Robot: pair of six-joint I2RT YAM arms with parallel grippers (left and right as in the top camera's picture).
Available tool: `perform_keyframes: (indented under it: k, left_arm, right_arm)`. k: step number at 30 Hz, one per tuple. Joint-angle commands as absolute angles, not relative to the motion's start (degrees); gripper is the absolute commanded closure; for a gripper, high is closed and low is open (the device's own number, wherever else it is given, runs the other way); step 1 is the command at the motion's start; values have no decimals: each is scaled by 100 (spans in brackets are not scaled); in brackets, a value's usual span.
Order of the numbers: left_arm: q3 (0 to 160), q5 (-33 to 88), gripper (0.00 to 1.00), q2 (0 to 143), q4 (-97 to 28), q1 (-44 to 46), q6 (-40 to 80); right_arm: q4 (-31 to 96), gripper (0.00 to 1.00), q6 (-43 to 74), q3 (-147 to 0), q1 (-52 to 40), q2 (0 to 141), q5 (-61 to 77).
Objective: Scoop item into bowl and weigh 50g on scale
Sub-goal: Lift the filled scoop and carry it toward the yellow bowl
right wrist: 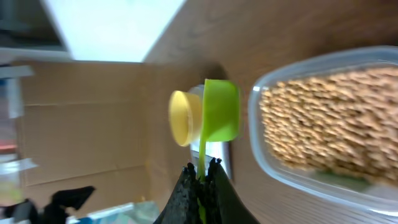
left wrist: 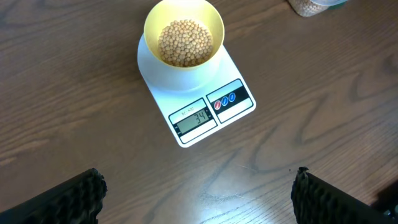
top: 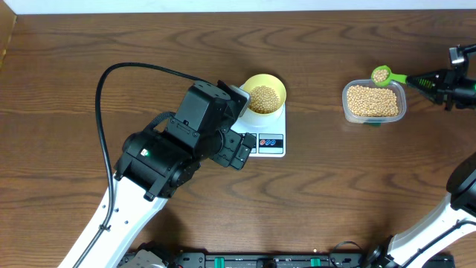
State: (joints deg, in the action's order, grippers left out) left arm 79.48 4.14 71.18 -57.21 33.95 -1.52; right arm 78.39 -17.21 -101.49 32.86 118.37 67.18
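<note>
The pale-yellow bowl (top: pixel 264 94) holds tan beans and sits on the white scale (top: pixel 266 141); in the left wrist view the bowl (left wrist: pixel 183 37) and scale (left wrist: pixel 211 112) show, display reading about 34. A clear tub of beans (top: pixel 373 102) stands to the right, also in the right wrist view (right wrist: pixel 329 124). My right gripper (top: pixel 433 80) is shut on the handle of a green scoop (top: pixel 382 74) holding beans, above the tub's far edge; the scoop shows in its wrist view (right wrist: pixel 219 112). My left gripper (left wrist: pixel 199 190) is open and empty, hovering near the scale.
The left arm's black body (top: pixel 178 141) covers the table just left of the scale. The wooden table (top: pixel 335 193) extends around. A black cable (top: pixel 119 74) arcs at left.
</note>
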Motion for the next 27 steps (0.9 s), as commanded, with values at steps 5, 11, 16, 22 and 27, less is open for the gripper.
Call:
perform_keyframes:
  k: [5, 11, 16, 22, 27]
  left_arm:
    - [8075, 342, 2, 7105, -5739, 3382, -189]
    - [8075, 342, 2, 7105, -5739, 3382, -189]
    - [8075, 342, 2, 7105, -5739, 3382, -189]
    - [8075, 342, 2, 7105, -5739, 3382, -187]
    - [8075, 342, 2, 7105, -5739, 3382, -189]
  right_arm:
    - [7911, 99, -1852, -10101, 3050, 11778, 8007]
    - [7802, 99, -1850, -10101, 2355, 11778, 8715]
    - [7402, 99, -1653, -10103, 1507, 11778, 8947]
    - [6434, 99, -860, -10103, 690, 11778, 8947]
    - [5680, 99, -93, -10103, 209, 11778, 8750]
